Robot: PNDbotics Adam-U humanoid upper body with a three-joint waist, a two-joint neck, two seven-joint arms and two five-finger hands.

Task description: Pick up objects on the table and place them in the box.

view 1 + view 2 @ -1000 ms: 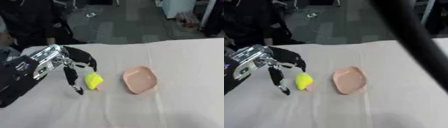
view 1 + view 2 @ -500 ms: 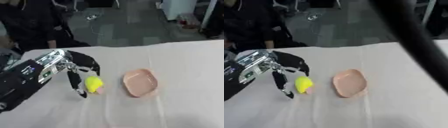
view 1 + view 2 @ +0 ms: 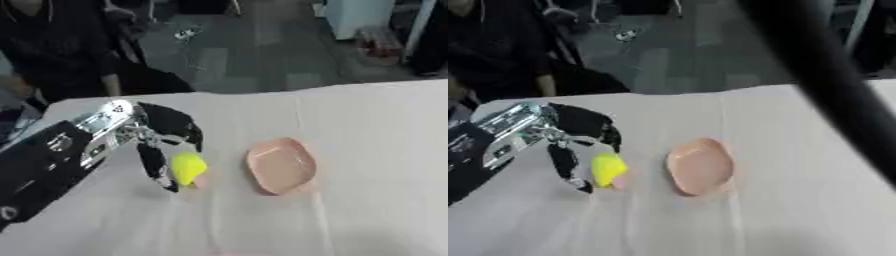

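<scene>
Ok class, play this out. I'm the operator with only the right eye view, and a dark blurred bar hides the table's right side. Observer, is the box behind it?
Observer: No box shows there. In the left eye view the table right of the pink dish shows only pale cloth.
Operator: And on the floor beyond that edge?
Observer: A white cabinet stands at the upper right, with a reddish thing on the floor by it.

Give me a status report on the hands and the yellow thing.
Left hand open, fingers around yellow object, not closed on it. Right hand not seen. Pink dish beside it, apart. No box in view.
</scene>
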